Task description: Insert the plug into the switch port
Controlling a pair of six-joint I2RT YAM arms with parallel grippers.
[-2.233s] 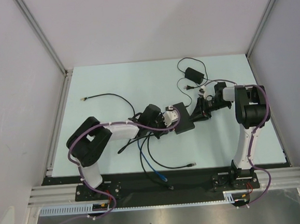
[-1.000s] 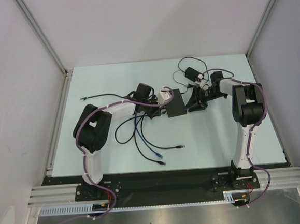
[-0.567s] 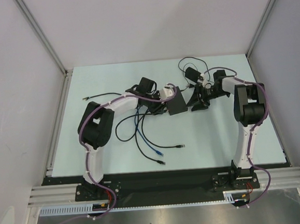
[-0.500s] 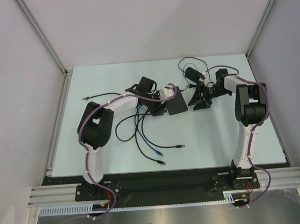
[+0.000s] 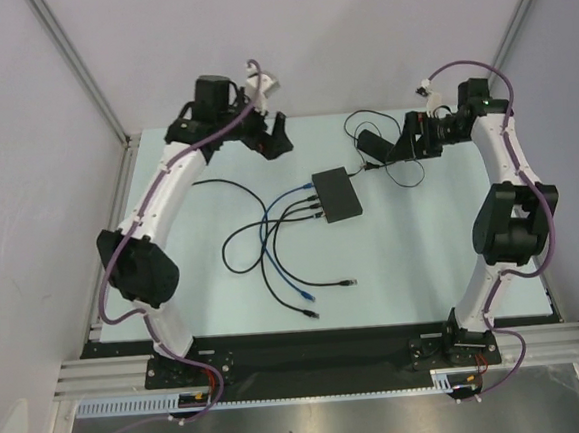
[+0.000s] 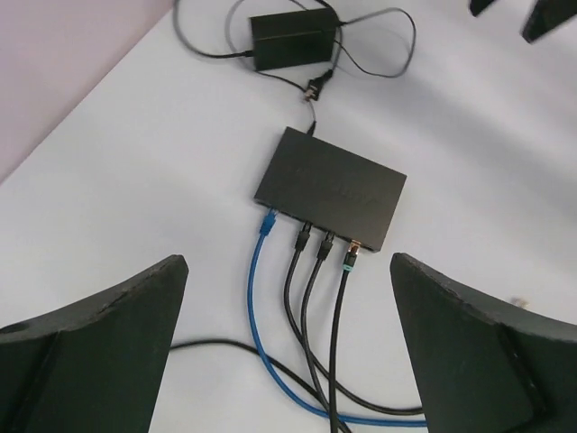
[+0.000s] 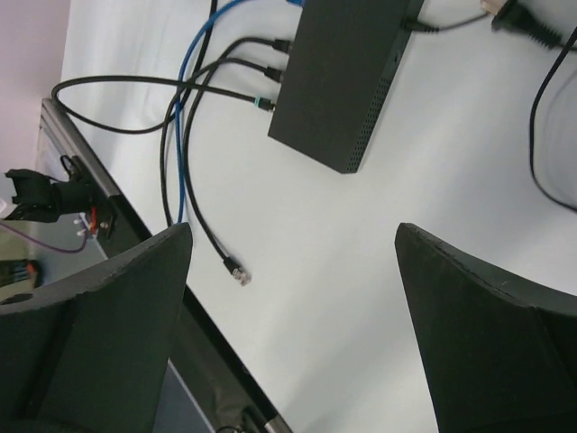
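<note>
Matte-black and flat, the thin rectangular switch [image 5: 336, 194] lies near the middle of the pale table [image 5: 444, 265], well apart from both my claws and touched by neither. Four cable plugs sit side by side along one long edge of it: a blue plug [image 6: 267, 223], two plain black plugs [image 6: 302, 239], and a black plug with a green collar [image 6: 348, 260]. Their cables fan out over the table toward my bases, the blue cable [image 5: 278, 262] crossing the black ones, and loose cable ends [image 5: 352, 283] lie on the bare table. From the opposite edge a thin black lead [image 6: 311, 126] runs toward the chunky black power adapter brick [image 5: 372, 143], which sits at the far side of the table with its cord looped around it.

My left claw [image 5: 272, 143] hangs over the far left part of the table, spread wide and holding nothing. My right claw [image 5: 404, 147] hangs just beside the adapter brick, also spread wide with nothing between its fingers
</note>
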